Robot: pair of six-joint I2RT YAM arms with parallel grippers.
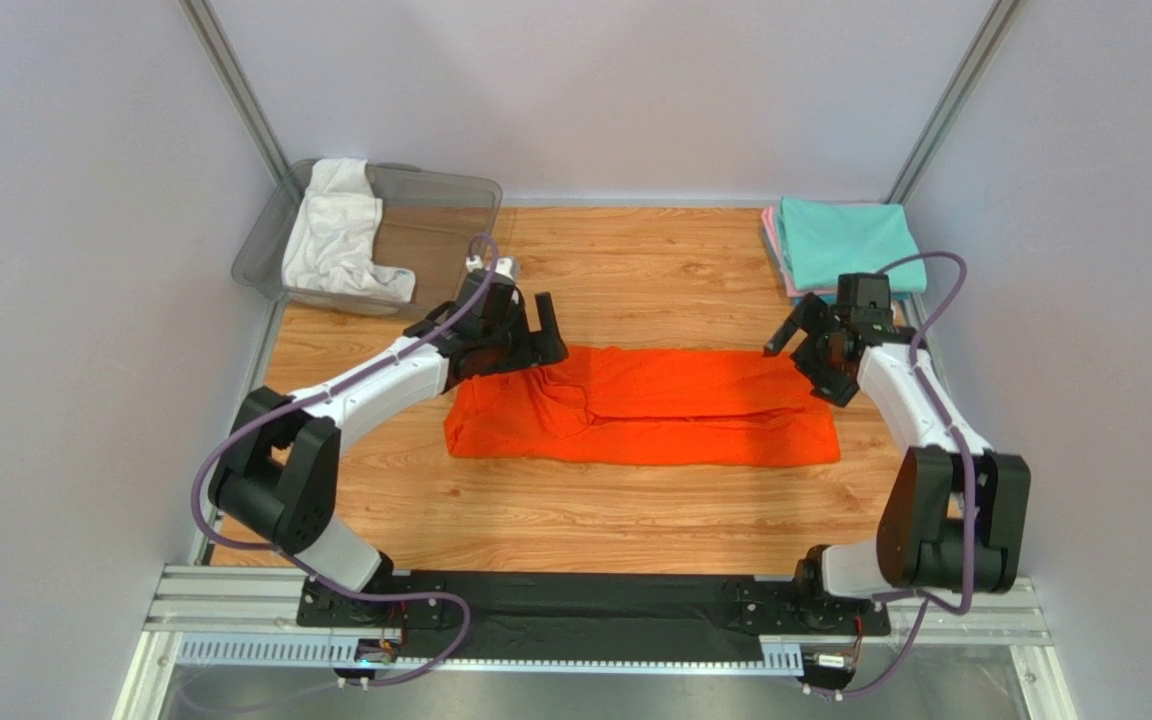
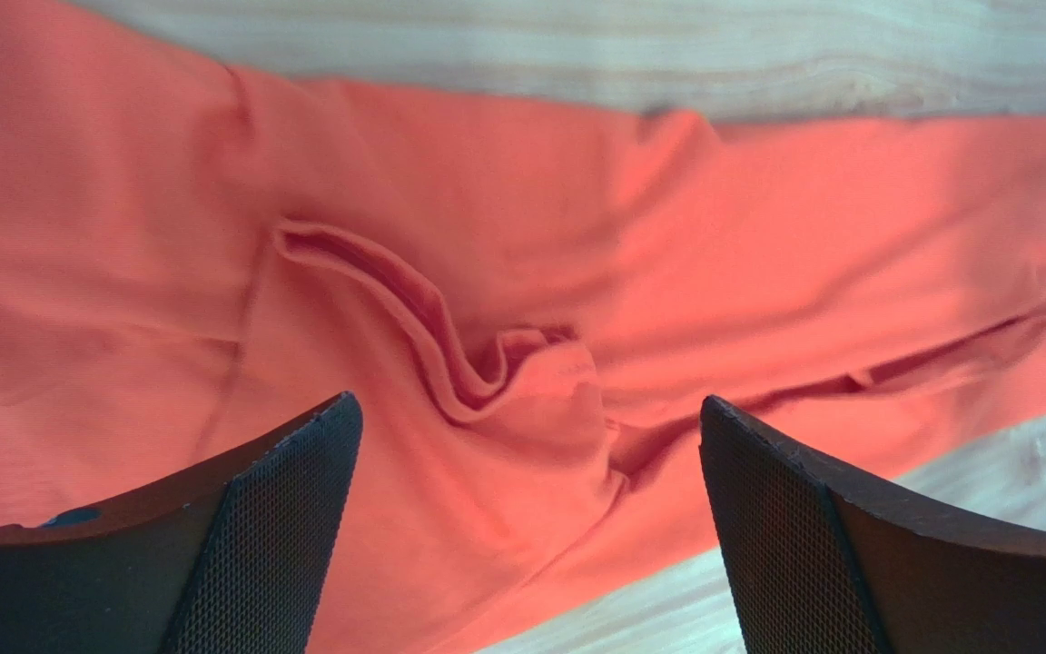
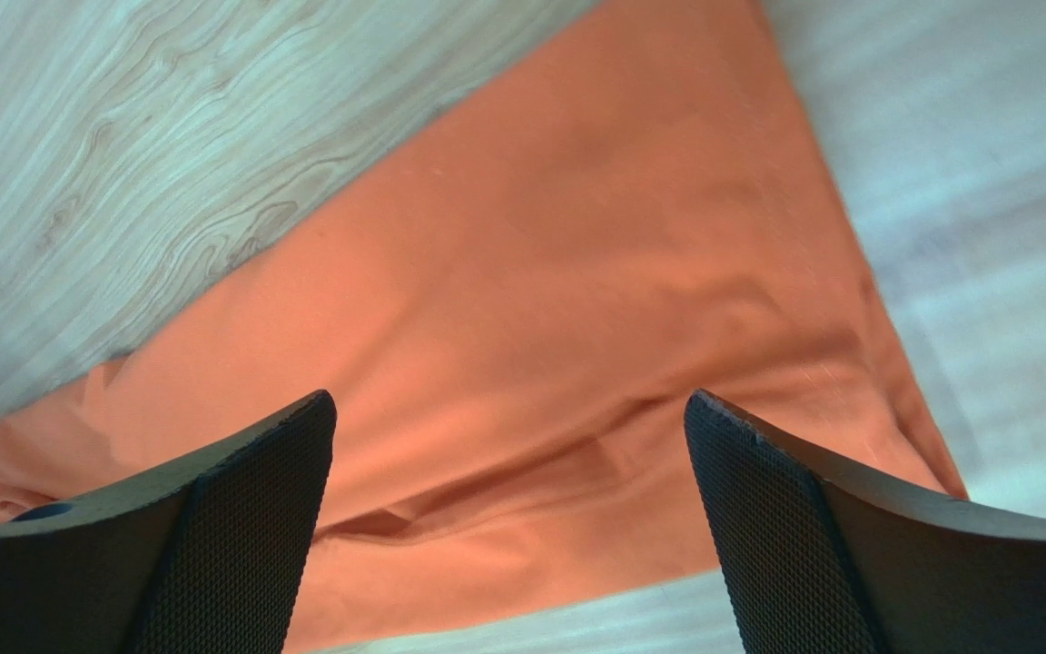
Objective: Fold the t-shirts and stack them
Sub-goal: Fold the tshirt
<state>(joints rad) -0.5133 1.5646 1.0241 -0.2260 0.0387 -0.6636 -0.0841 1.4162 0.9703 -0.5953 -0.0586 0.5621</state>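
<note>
The bright orange t-shirt [image 1: 642, 405] lies folded into a long band across the middle of the table. My left gripper [image 1: 533, 327] is open and empty above the shirt's far left corner; its wrist view shows bunched orange cloth [image 2: 515, 368] between the fingers [image 2: 269, 532]. My right gripper [image 1: 796, 339] is open and empty above the shirt's far right corner; its wrist view shows the flat orange shirt end [image 3: 529, 341]. A white t-shirt [image 1: 334, 228] lies in the bin. A folded teal t-shirt [image 1: 845, 240] lies on a pink one [image 1: 772, 248] at the back right.
A clear grey plastic bin [image 1: 432, 203] stands at the back left corner. The wooden table [image 1: 642, 285] is walled in by grey panels on the left, back and right. A black rail [image 1: 582, 600] runs along the near edge.
</note>
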